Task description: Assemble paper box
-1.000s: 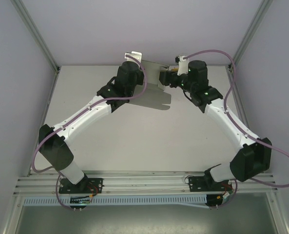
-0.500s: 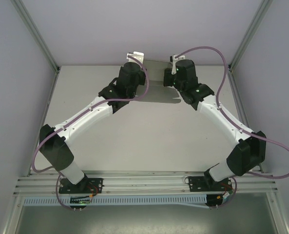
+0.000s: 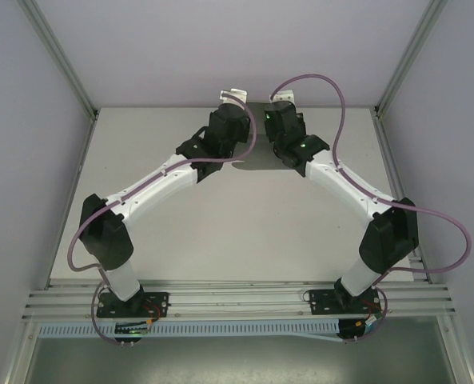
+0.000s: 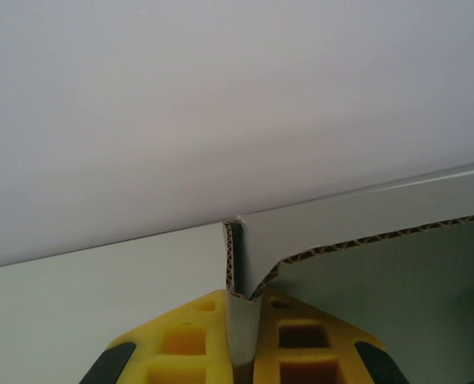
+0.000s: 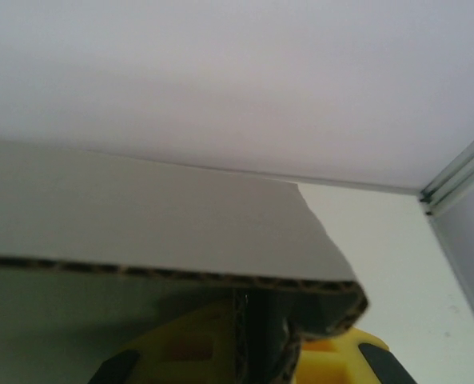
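On a white table (image 3: pixel 221 232), far side, the left gripper (image 4: pixel 242 320) and right gripper (image 5: pixel 256 328) sit close. Each is clamped on the paper box (image 4: pixel 364 216).

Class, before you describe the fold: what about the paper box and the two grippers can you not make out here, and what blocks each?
- Top view: the shape and flaps of the paper box. The left arm and right arm cover most of it.
- Left wrist view: the left gripper is shut on the card, which runs off the right edge.
- Right wrist view: the right gripper contact point, shadowed under the overhanging panel and blurred.
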Available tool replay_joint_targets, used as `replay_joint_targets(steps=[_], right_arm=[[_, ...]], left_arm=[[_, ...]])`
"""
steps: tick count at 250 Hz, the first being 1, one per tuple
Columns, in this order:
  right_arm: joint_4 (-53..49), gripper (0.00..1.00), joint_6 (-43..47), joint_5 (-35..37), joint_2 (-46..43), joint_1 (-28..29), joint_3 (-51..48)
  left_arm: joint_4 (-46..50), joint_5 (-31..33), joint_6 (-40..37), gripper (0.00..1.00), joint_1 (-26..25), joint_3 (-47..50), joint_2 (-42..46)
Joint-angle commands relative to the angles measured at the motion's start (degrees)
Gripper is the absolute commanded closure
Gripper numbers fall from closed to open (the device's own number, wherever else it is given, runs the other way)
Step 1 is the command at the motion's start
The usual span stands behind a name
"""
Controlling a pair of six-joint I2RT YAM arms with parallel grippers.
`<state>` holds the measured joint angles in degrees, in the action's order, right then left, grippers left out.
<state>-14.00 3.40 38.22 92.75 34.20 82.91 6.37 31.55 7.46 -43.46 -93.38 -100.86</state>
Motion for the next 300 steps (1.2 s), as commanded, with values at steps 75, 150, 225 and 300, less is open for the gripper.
replay_joint_targets(steps=[75, 150, 225, 300], right_arm=[[4.7, 1.0, 0.5, 2.5, -6.5, -5.2, -8.4], [5.6, 1.0, -1.8, -4.0, -10.2, -4.7, -8.9], [6.4, 1.0, -3.6, -9.2, -13.3, -4.8, -10.8], [5.8, 1.0, -5.2, -13.3, -14.0, -4.7, -10.8]], left_arm=[[7.8, 5.5, 1.2, 0.83, 1.4, -7.2, 0.0], [12.1, -7.5, 3.5, 0.36, 1.4, -8.3, 1.4], [13.1, -24.6, 5.9, 0.34, 5.1, -0.2, 6.6], [8.6, -33.2, 5.9, 0.48, 6.2, 0.4, 5.9]])
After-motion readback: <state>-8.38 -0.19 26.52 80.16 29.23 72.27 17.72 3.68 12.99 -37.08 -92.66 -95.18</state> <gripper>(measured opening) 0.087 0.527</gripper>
